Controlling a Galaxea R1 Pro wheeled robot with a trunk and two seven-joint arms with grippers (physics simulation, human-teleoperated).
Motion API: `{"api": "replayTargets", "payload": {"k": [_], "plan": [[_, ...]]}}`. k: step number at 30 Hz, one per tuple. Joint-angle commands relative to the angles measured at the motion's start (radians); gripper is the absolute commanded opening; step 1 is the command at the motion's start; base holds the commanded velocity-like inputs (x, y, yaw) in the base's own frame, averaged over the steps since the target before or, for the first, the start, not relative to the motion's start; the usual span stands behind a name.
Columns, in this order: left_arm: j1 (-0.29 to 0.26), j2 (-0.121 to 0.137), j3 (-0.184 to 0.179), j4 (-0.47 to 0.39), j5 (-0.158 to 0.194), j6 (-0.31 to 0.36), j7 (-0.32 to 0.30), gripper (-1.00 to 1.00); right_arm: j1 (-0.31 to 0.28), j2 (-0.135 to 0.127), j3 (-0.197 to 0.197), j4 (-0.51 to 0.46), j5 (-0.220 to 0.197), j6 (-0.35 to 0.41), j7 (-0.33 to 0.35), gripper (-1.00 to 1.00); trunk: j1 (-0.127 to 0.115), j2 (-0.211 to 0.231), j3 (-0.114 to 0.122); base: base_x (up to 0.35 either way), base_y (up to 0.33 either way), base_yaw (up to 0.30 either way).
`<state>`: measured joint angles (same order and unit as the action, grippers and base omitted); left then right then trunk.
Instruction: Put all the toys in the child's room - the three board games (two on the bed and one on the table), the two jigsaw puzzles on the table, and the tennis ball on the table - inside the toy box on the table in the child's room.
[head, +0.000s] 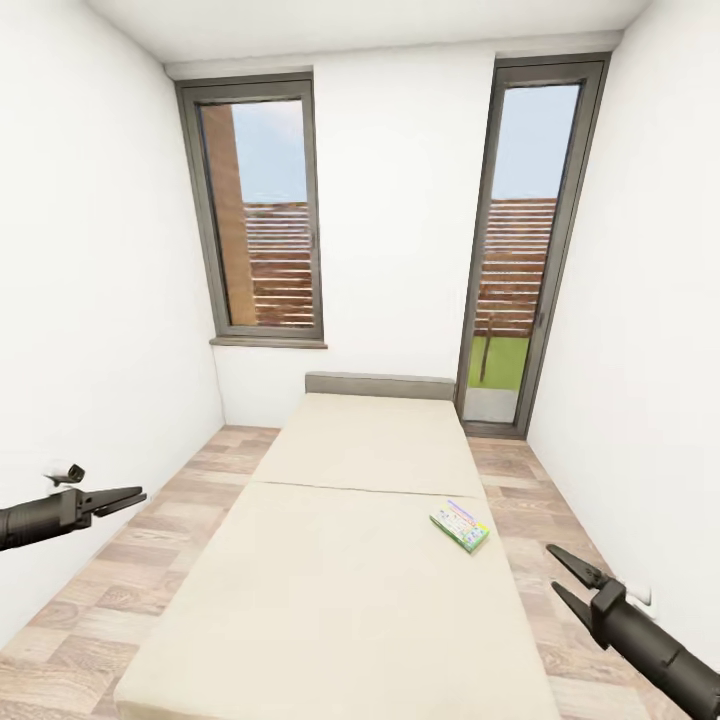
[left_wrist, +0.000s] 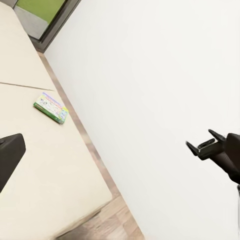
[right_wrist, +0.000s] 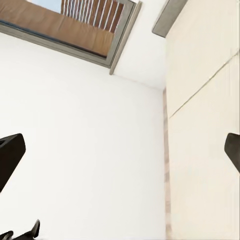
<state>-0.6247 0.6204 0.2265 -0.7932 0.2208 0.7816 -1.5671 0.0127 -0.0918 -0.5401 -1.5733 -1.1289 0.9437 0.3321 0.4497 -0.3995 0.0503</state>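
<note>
A: Status, head view. Facing the foot of the bed (head: 350, 560), cream mattress filling the lower centre of the frame, grey headboard at mid-frame, window (head: 262, 210) upper left and glazed door (head: 525, 240) upper right. One board game (head: 460, 525) lying flat on the mattress, right of centre, close to the bed's right edge. Same box visible at upper left of the left wrist view (left_wrist: 51, 108), green edge, busy printed cover.

B: Second board game on the bed?

A: Not found on the visible mattress. Cannot tell where it is. Toy box, table, puzzles, ball: none seen from this position, so no count possible of items already stowed.

B: Grippers?

A: Left gripper (head: 122, 498) at left edge, mid-low, held over the floor beside the bed; fingers spread wide apart, open, nothing between them. Right gripper (head: 568, 582) at lower right, fingers spread apart, empty, near the bed's right side and short of the box. Also seen at right edge of the left wrist view (left_wrist: 206, 145), likewise parted.

B: Progress estimate?

A: Judged early or mid-task: at least this one board game not yet collected. Remaining, as far as shown: reach to the box with the right arm, grasp, carry to the toy box. Rest unverifiable here.
</note>
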Motion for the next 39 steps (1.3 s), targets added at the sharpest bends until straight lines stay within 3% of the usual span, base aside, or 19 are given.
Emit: {"api": "replayTargets", "payload": {"k": [1,5,10,14,25,39], "plan": [[0.000,-0.003,-0.005,0.000,-0.001,0.014,-0.004,1.00,-0.001,0.000,0.002,0.000,0.009,0.002,-0.028,1.00,0.000,-0.001,0.000,0.000,0.000,0.000],[-0.001,-0.023,-0.038,0.000,-0.004,0.030,-0.004,1.00,-0.004,-0.001,0.008,-0.002,0.018,0.000,-0.185,1.00,0.000,-0.001,0.000,0.000,0.000,0.000],[-0.001,-0.032,-0.057,-0.001,-0.005,0.047,-0.004,1.00,-0.006,-0.005,0.007,-0.002,0.020,0.006,-0.249,1.00,0.000,-0.001,0.000,0.000,0.000,0.000],[-0.002,-0.034,-0.064,0.000,-0.006,0.068,-0.004,1.00,-0.006,-0.007,0.006,-0.002,0.020,0.009,-0.232,1.00,0.000,-0.001,0.000,0.000,0.000,0.000],[-0.003,-0.057,-0.069,-0.001,-0.008,0.090,-0.004,1.00,0.002,-0.008,0.004,-0.003,0.023,0.005,-0.080,1.00,0.000,-0.001,0.000,0.000,0.000,0.000],[-0.003,-0.064,-0.064,-0.001,-0.006,0.079,-0.004,1.00,0.004,-0.009,-0.006,-0.004,0.023,0.008,-0.047,1.00,0.000,-0.001,0.000,0.000,-0.082,0.008]]}}
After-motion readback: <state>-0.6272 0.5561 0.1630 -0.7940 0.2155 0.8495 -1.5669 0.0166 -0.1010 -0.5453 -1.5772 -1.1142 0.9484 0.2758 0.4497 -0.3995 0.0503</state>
